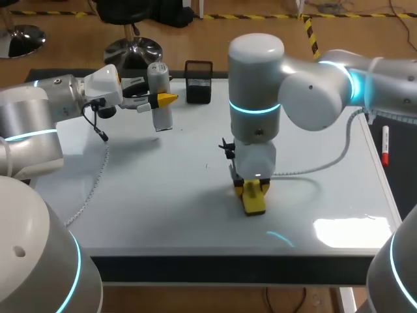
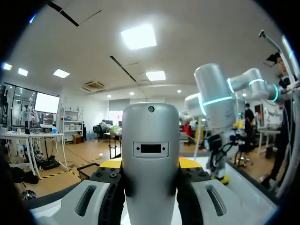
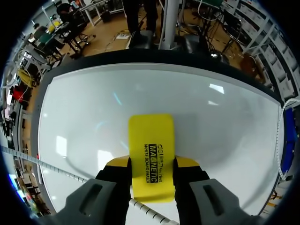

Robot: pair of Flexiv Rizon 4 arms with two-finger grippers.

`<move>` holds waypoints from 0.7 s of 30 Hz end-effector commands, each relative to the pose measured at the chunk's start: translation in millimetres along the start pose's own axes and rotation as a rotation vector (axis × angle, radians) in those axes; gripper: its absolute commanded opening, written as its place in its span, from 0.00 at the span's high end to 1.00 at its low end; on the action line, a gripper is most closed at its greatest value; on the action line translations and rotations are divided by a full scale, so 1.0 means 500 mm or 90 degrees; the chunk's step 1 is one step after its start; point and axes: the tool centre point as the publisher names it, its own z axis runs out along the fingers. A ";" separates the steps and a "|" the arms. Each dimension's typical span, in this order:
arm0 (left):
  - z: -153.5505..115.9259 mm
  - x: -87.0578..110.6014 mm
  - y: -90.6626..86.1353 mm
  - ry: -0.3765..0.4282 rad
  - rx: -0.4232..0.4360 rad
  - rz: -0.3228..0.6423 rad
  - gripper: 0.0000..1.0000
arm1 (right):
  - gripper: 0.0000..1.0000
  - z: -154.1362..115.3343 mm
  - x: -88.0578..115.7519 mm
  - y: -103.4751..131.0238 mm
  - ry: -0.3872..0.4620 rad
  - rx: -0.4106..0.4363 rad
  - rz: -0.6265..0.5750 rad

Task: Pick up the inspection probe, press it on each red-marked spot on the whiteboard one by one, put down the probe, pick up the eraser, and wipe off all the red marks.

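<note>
The eraser (image 1: pixel 253 197) sits in the right gripper (image 1: pixel 251 188), clamped by its two narrow sides between the yellow tips, which stand about the eraser's width apart. Its long axis lies across the line of the fingers, about flat along the board, so its free end points toward the near edge. The right arm comes in from the right and drops nearly plumb over the near middle of the board. The eraser's underside is at the surface or just off it (the head view does not settle which).

No red mark shows on the bare board in either the head view or the right wrist view. Any mark left would have to lie under the arm or the eraser itself, so the wipe probably starts where the eraser is. The right arm is the one placed for it.

The left gripper (image 1: pixel 161 99) is level over the far left of the board and is closed on the probe (image 1: pixel 158 91), which stands upright across the fingers, just left of a black box (image 1: pixel 199 81). The probe has not been put down.
</note>
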 end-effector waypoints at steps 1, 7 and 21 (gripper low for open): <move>0.000 -0.001 0.000 0.001 0.001 0.000 1.00 | 1.00 0.035 0.022 -0.002 0.002 0.005 0.003; 0.000 -0.001 0.000 0.001 0.001 0.000 1.00 | 1.00 0.029 0.033 -0.002 0.006 0.008 0.010; 0.000 -0.001 0.000 0.001 0.001 0.000 1.00 | 1.00 -0.061 0.039 -0.025 0.010 0.073 0.003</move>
